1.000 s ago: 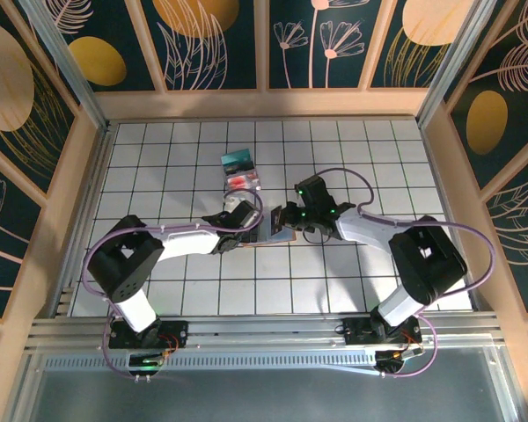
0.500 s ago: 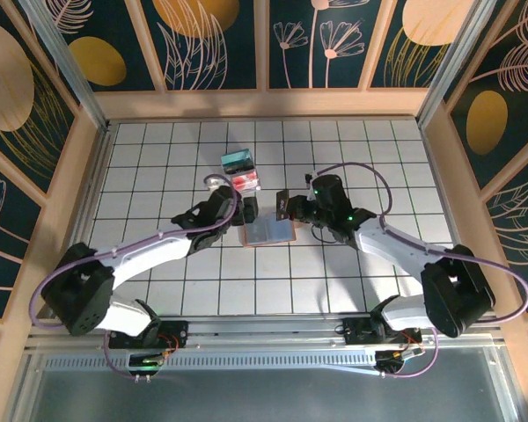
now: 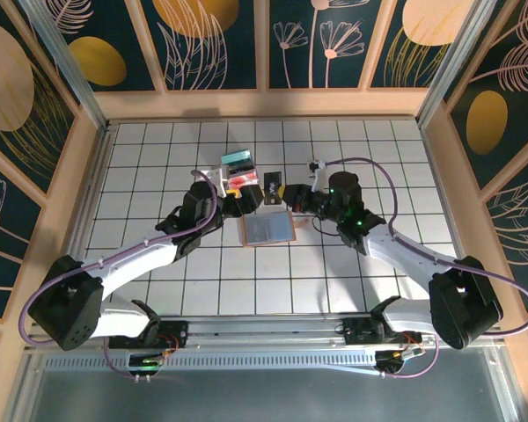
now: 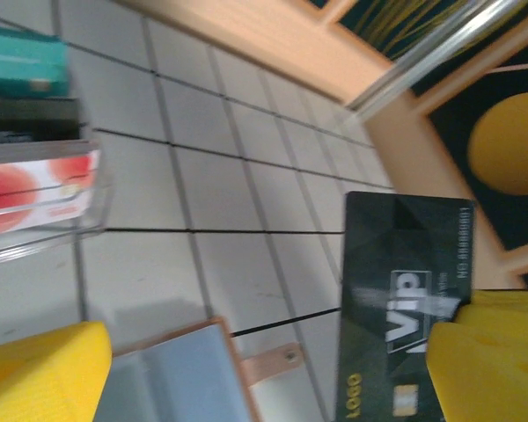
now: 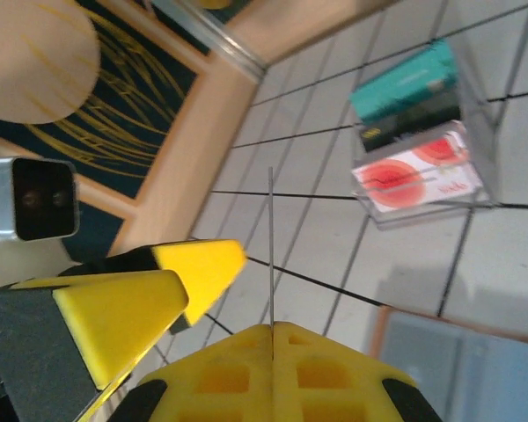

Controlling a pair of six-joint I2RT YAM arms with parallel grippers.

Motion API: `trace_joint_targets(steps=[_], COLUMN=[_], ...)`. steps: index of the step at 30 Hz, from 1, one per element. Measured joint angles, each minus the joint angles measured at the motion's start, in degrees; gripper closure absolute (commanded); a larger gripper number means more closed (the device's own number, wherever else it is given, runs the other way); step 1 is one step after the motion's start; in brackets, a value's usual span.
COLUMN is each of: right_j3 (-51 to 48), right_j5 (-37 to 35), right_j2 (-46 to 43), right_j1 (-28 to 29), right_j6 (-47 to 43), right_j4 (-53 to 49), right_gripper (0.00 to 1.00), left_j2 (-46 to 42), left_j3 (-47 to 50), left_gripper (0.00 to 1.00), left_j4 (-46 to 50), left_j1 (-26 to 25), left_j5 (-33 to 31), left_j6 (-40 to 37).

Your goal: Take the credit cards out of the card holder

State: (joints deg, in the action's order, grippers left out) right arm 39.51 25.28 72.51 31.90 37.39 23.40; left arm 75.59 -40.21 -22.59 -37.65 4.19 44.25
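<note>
Tan-bordered and grey-blue inside, the card holder (image 3: 268,230) lies open and flat on the white tiled table (image 3: 158,149). It sits just on the near side of both my grippers, under the gap between them, and its small strap tab (image 4: 277,359) pokes out towards my right side. My right gripper (image 3: 286,195) is clenched on a black credit card (image 3: 272,186), pinching one edge and holding it face up, apart from the holder. From the right wrist I see the card as a thin line rising from between my closed yellow fingers (image 5: 317,356). My left gripper (image 3: 238,202) faces it from the other side with its jaws spread wide, grasping nothing. In the left wrist view the card's printed face sits just inside one of those fingers (image 4: 497,352), and I cannot tell whether they touch. Just beyond my left gripper stands a clear box (image 3: 240,172) holding teal, dark and red-and-white cards on edge
</note>
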Motion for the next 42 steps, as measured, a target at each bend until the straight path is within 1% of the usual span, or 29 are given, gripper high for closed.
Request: trace_joint_targets(steps=[1, 3, 5, 8, 10, 13, 18, 24, 28, 32, 37, 38, 39, 40, 42], right_j3=[0.0, 0.0, 0.0, 0.0, 0.0, -0.1, -0.5, -1.1, -1.5, -1.5, -1.5, -1.5, -1.5, -1.5, -1.4], right_j5=[0.8, 2.3, 3.6, 5.3, 6.4, 8.0, 10.4, 12.6, 13.8, 14.3, 14.2, 14.0, 13.9, 13.8, 13.7], right_j2=[0.0, 0.0, 0.1, 0.4, 0.8, 1.7, 2.9, 4.6, 5.7, 6.5, 7.1, 7.2, 7.2, 7.2, 7.2], right_j1=[0.0, 0.0, 0.0, 0.0, 0.0, 0.0, 0.0, 0.0, 0.0, 0.0, -0.3, -0.4, -0.4, -0.4, -0.4], right_j6=[0.4, 1.1, 2.0, 3.1, 4.0, 5.4, 7.8, 10.1, 11.5, 12.4, 12.7, 12.6, 12.5, 12.5, 12.3], right_j4=[0.9, 3.0, 4.7, 6.9, 8.3, 10.6, 14.1, 17.6, 19.9, 21.2, 21.2, 20.9, 20.3, 20.0, 19.1], right_gripper=[1.00, 1.00, 1.00, 1.00, 1.00, 1.00, 1.00, 1.00, 1.00, 1.00, 1.00, 0.99, 0.93, 0.87, 0.71], left_j2=[0.0, 0.0, 0.0, 0.0, 0.0, 0.0, 0.0, 0.1, 0.3, 0.6, 0.6, 0.6, 0.5, 0.5, 0.3], left_j3=[0.3, 1.0, 1.6, 2.6, 3.0, 3.5, 4.5, 4.5, 4.5, 4.5, 4.5, 4.5, 4.5, 4.5, 4.0], left_gripper=[0.11, 0.17, 0.19, 0.22, 0.26, 0.34, 0.51, 0.61, 0.65, 0.77, 0.95, 1.00, 1.00, 1.00, 1.00], left_j4=[-1.6, -4.7, -7.2, -9.8, -11.1, -13.0, -16.9, -19.5, -20.6, -20.9, -21.4, -21.5, -21.5, -21.2, -20.0], left_j1=[0.2, 0.6, 0.9, 1.0, 1.3, 1.7, 2.4, 2.5, 2.5, 2.5, 2.9, 2.8, 2.8, 2.8, 2.8], left_j5=[1.1, 3.2, 4.7, 6.3, 7.3, 8.4, 10.4, 12.0, 12.9, 13.4, 13.8, 14.0, 14.1, 14.0, 14.4], left_j6=[0.4, 1.0, 1.7, 2.3, 2.6, 3.5, 5.1, 6.0, 6.1, 6.5, 6.5, 6.3, 6.0, 5.5, 3.9])
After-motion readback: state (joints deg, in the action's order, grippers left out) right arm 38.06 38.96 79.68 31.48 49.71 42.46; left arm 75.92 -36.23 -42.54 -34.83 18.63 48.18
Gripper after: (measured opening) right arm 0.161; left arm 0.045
